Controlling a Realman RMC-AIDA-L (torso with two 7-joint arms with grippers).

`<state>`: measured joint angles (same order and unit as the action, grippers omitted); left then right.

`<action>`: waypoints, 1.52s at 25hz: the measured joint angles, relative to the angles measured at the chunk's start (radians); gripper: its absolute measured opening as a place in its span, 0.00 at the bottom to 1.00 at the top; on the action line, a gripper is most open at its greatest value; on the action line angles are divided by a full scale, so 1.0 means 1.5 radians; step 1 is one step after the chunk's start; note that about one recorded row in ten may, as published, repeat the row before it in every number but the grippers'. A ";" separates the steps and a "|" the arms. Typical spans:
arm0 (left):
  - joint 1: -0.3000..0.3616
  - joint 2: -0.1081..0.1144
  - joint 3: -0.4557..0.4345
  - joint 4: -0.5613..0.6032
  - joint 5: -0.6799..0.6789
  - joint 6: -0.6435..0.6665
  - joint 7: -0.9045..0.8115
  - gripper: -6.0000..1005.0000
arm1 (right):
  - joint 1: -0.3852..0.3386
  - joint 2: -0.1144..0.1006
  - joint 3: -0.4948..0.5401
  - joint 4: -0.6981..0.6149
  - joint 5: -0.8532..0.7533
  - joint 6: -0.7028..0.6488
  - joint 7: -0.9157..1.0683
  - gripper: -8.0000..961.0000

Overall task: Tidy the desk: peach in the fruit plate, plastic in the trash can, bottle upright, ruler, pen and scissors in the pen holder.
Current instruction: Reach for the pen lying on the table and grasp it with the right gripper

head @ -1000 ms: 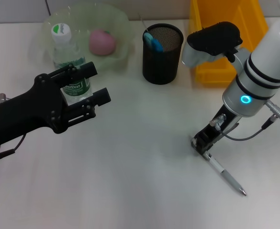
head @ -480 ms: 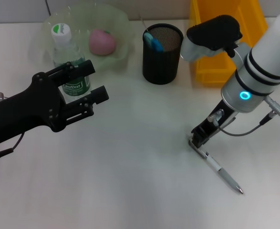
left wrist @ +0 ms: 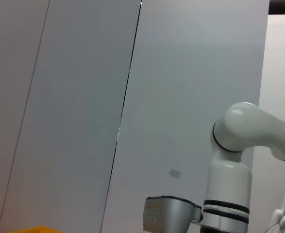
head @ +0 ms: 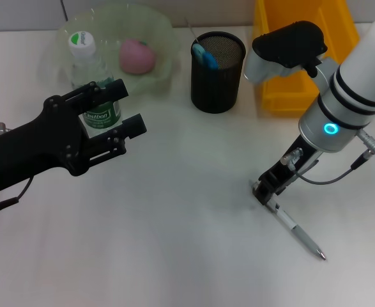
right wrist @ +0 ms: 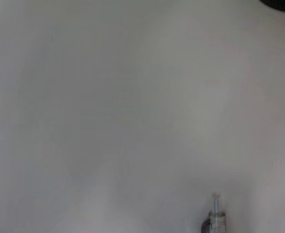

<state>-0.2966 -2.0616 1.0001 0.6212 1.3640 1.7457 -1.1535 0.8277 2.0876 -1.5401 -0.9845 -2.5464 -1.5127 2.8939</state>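
Barely shifted, right gripper point(head: 264, 191) part open at pen point(head: 295, 227), lying diagonally, tip toward robot

Open desk point(head: 187, 243) lay between the arms | left gripper point(head: 114, 121) hung before the upright bottle point(head: 91, 83), partly hiding it | pen holder point(head: 218, 73) stood close beside the yellow bin point(head: 302, 57) | right gripper point(head: 264, 190) crowded the pen point(head: 299, 231)

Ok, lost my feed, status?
Right end effector down on silver pen's upper end, desk-level. Left end effector open, hovering by upright clear bottle. Nothing blocking.
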 joint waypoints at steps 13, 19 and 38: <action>-0.001 0.000 0.000 -0.006 0.002 -0.001 0.000 0.70 | 0.005 0.000 -0.004 0.017 0.000 0.007 0.002 0.37; -0.002 0.000 0.000 -0.006 0.002 -0.001 0.000 0.70 | 0.011 0.001 -0.017 0.034 0.000 0.019 0.002 0.37; -0.002 0.000 0.000 -0.006 0.001 -0.004 0.002 0.70 | 0.022 0.001 -0.020 0.041 0.002 0.029 -0.001 0.37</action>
<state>-0.2997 -2.0616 1.0001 0.6121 1.3655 1.7394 -1.1510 0.8604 2.0893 -1.5707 -0.9235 -2.5434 -1.4690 2.8923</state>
